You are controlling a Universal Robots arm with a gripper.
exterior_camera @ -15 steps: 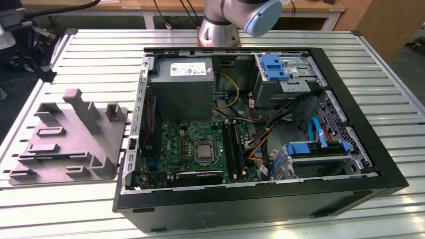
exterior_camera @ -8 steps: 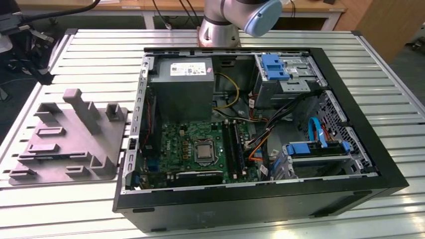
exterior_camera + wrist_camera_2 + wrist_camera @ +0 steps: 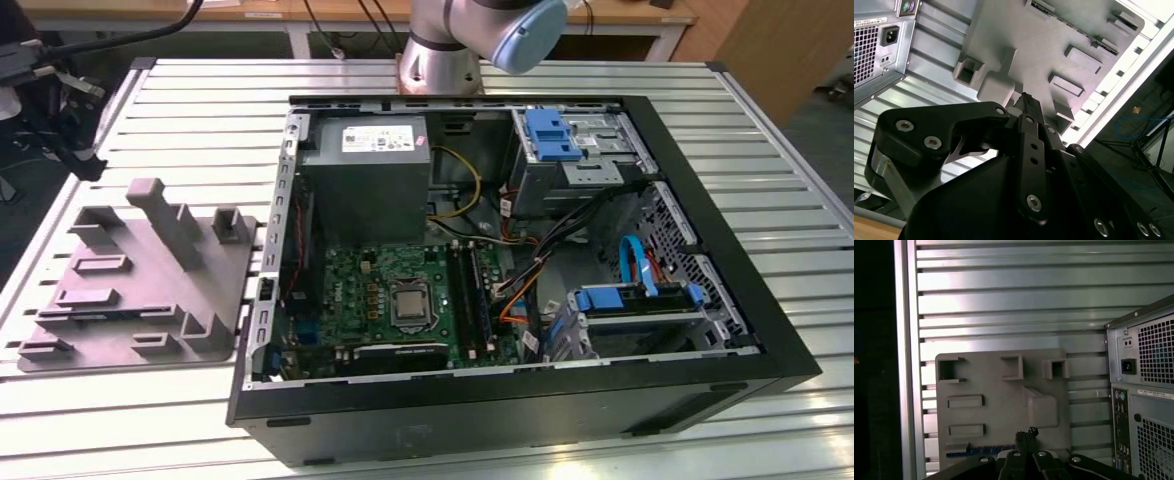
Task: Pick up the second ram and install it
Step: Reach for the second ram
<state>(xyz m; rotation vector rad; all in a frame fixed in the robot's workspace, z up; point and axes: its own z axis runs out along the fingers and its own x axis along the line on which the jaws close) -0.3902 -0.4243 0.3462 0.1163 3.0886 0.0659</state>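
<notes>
Surface: we see a slatted metal surface (image 3: 134, 420) carrying an open computer case (image 3: 534, 400) and, to the exterior view's left of it, a grey holder (image 3: 147, 290).
Arm: its base (image 3: 461, 40) stands at the far edge of the surface, behind the case.
Gripper: in both wrist views the gripper (image 3: 1027, 434) (image 3: 1026, 100) hangs over the grey holder (image 3: 999, 390) (image 3: 1019, 40), with the rear panel of the case (image 3: 1144, 390) (image 3: 874, 45) off to one side.
Fingers: we read the black fingers (image 3: 1023, 440) as pressed together, tips pointing down at the holder.
Second ram: in the first wrist view the second ram (image 3: 979, 452) shows as a thin dark strip with a bluish edge. It sits edge-up in a long groove of the holder, well below the fingertips and apart from them.
Holder: we count square pockets along one edge and rectangular recesses below them, with upright blocks between.
Case contents: we find a grey power supply (image 3: 363, 180), a green motherboard (image 3: 360, 290) with its processor socket (image 3: 407, 305), and long black memory slots (image 3: 467, 285) next to that socket. We cannot tell whether a stick sits in them.
Drive side: a drive cage (image 3: 574, 150) with a blue latch, a lower bay (image 3: 641, 305), a blue cable (image 3: 638, 265) and an orange cable (image 3: 514, 300).
</notes>
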